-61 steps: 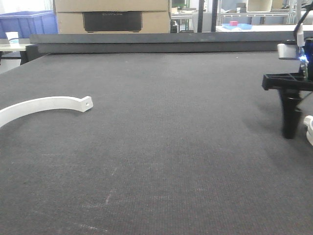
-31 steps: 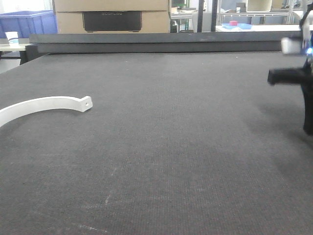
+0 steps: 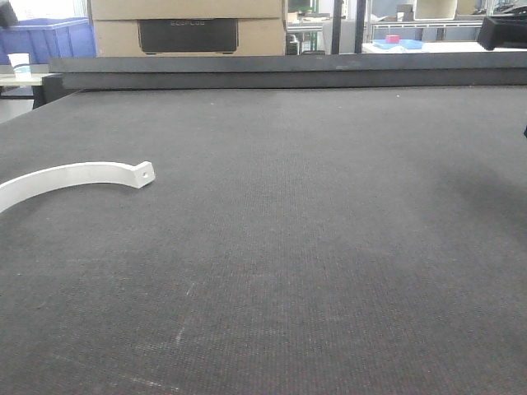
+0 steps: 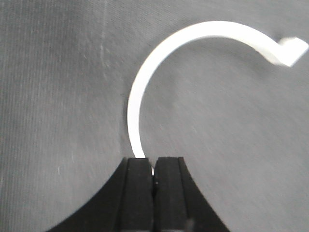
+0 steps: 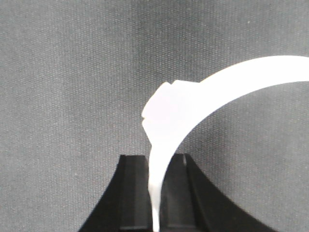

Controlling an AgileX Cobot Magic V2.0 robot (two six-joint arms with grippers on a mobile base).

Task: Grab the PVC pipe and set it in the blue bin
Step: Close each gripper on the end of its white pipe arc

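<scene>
A white curved PVC piece [image 3: 78,174] lies on the dark mat at the left, running off the left edge. In the left wrist view my left gripper [image 4: 153,162] is shut and empty above this arc [image 4: 159,63]. In the right wrist view my right gripper [image 5: 154,162] is shut on a second white curved PVC piece [image 5: 193,104], held over the mat. In the front view only a black part of the right arm [image 3: 502,33] shows at the top right. The blue bin [image 3: 49,37] stands beyond the table at the far left.
A dark raised bar [image 3: 280,72] runs along the table's far edge. A cardboard box [image 3: 189,29] stands behind it. A white cup [image 3: 21,63] sits on a side table at the far left. Shelving with a small blue tray [image 3: 403,43] is at the back right.
My right gripper has risen from the mat at the right edge and gone almost out of the front view. The white piece at the left has not moved.
</scene>
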